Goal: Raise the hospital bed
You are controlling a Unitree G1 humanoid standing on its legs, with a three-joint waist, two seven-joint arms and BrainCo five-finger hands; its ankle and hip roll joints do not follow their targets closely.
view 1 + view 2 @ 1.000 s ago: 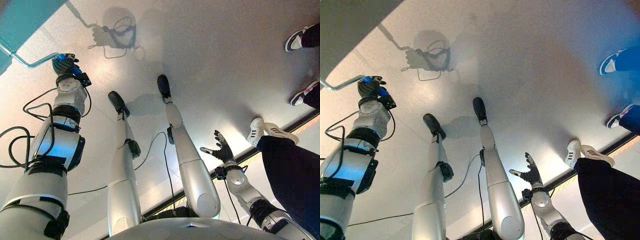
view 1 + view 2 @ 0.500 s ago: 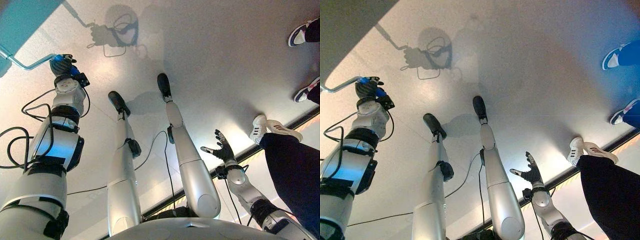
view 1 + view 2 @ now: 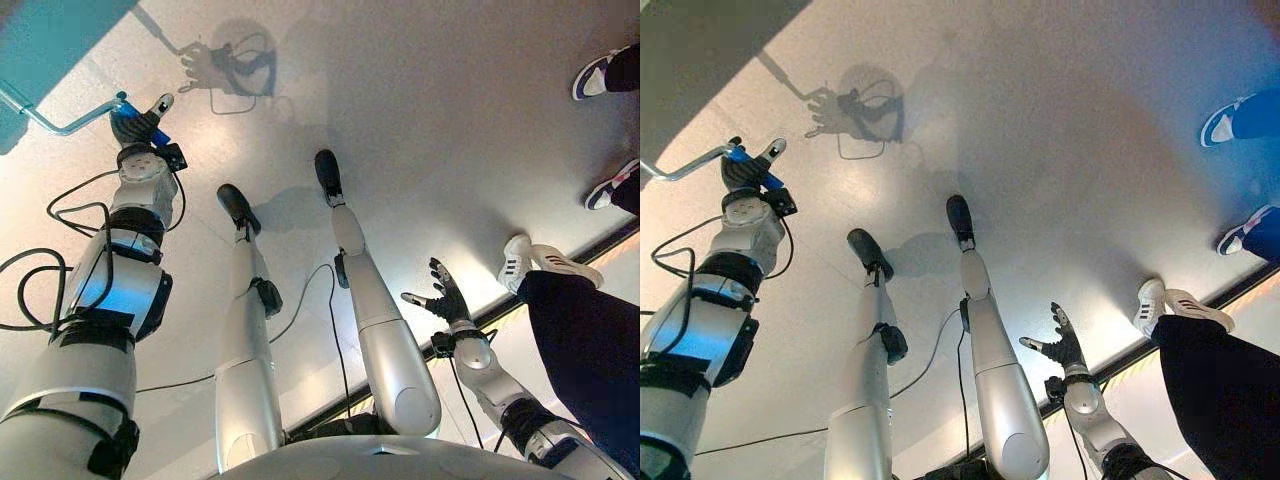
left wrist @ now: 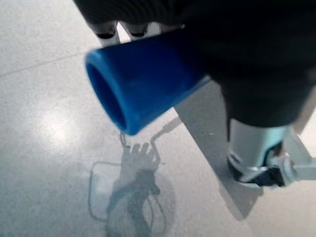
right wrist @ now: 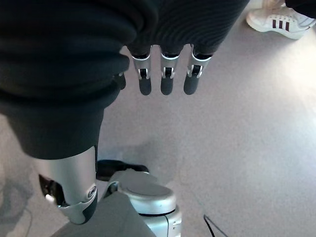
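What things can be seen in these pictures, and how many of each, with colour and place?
crank grip: one, blue, at the left hand's palm
crank rod: one, silver, bent, running from the grip to the bed
hospital bed: one, teal, at the far left corner
floor: one, pale grey, glossy
floor strip: one, dark, crossing the floor on the right
white shoes: two, with dark stripes, beside the strip
dark trouser leg: one, a person's, above the white shoes, near right
dark shoes: two, with white soles, at the far right edge
left hand: one, fingers straightened, at the grip
right hand: one, open, idle, low on the right
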